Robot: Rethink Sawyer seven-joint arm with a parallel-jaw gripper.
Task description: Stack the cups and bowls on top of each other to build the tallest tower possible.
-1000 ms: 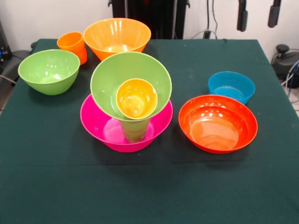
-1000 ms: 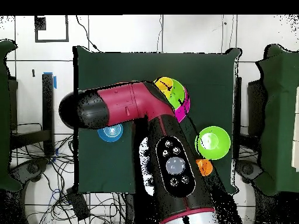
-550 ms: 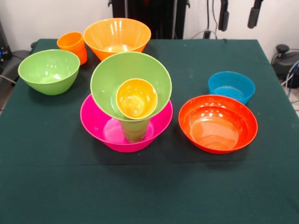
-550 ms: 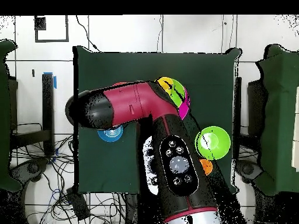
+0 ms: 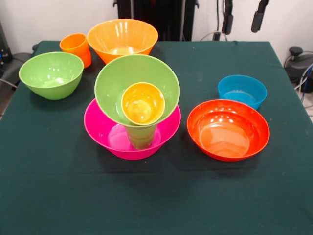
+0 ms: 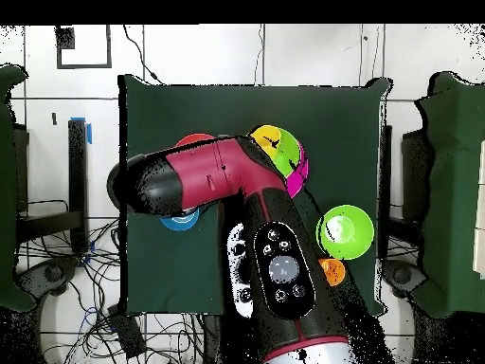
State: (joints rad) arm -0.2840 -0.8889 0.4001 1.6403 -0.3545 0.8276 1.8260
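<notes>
We see the tower [image 5: 133,110] mid-worktop [image 5: 156,196]: pink bowl [image 5: 105,132], green cup, tilted green bowl [image 5: 117,78], yellow cup [image 5: 142,103]. At one o'clock, the pincer [image 5: 242,17] hangs spread, empty. Green cloth; white wall.

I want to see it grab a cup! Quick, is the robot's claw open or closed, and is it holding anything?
Gripper: open, jaws spread wide apart, holding nothing, up high above the red and blue bowls.
</notes>
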